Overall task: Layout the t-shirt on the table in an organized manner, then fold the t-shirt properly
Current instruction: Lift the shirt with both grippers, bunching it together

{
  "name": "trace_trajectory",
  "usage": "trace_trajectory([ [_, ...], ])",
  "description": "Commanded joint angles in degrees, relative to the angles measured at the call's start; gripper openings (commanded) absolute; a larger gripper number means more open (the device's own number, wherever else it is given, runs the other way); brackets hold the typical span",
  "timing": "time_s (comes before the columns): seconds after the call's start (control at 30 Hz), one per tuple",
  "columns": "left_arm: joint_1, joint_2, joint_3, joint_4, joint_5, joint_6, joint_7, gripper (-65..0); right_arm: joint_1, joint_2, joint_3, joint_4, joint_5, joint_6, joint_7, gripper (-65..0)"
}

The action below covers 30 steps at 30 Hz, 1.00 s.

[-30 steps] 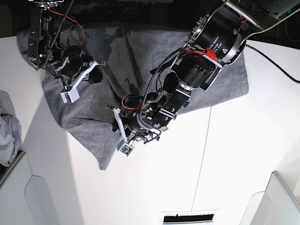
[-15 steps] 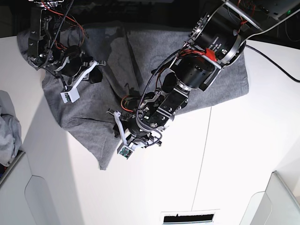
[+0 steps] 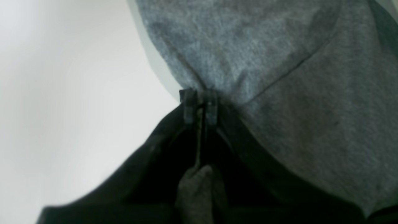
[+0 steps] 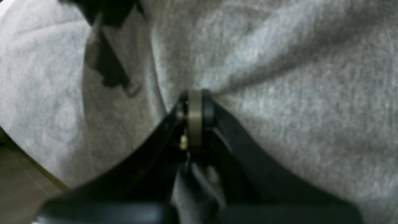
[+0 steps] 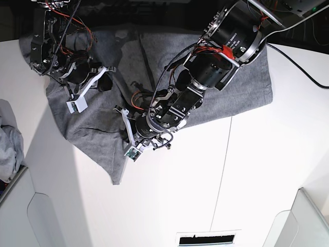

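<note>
While the t-shirt [image 5: 103, 123] lies rumpled on the table [image 5: 247, 175], no fold's done. The 2 grippers, left [image 3: 199, 107] and right [image 4: 195, 105], each pinch shirt cloth.

I'm looking down on a robotics lab bench. My two arms [image 5: 216, 62] with exposed red wiring work over a plain white table [image 5: 267, 164], light grey bins [image 5: 31, 216] at its corners

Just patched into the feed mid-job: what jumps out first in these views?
The grey t-shirt sprawls crumpled across the far side of the white table, not yet laid flat. Both arms are down on it: the left gripper has its jaws shut on the shirt's edge near the middle, and the right gripper is shut on a bunched fold at the far corner.
</note>
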Motion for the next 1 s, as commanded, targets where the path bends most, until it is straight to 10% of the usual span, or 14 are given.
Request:
trace_trajectory([
  [0.0,-2.4,0.55,0.0,0.72,-0.17,0.09,-1.75,-65.0,-0.66,0.31,-0.04,-0.22,-3.48,-0.83,-4.28,-65.0],
  [0.2,-6.99,0.28,0.0,2.89,-0.11,-0.96,0.96,-65.0,-0.66,0.31,-0.04,-0.22,-3.65,-0.85,-3.65,-65.0],
  [0.47,-3.67,0.37,11.39,17.33,-6.67,-18.62,9.88,-65.0,-0.52,0.33,-0.04,-0.24,-4.24,-0.87,-3.69,-65.0],
  [0.57,-1.9,1.14,21.79,17.92,-5.51,-18.34,8.94,-65.0,-0.52,0.31,-0.04,-0.24,-5.46,-0.87,-3.69,-65.0],
  [0.67,-1.25,1.25,26.86,17.92,-3.17,-10.86,5.75,-65.0,-0.68,0.37,-0.04,-0.28,-7.19,-1.11,-3.69,-65.0],
  [0.97,-2.05,1.25,18.36,17.92,-1.51,-6.58,5.18,-65.0,-0.68,0.46,-0.04,-0.28,-7.37,-1.09,-3.87,-65.0],
])
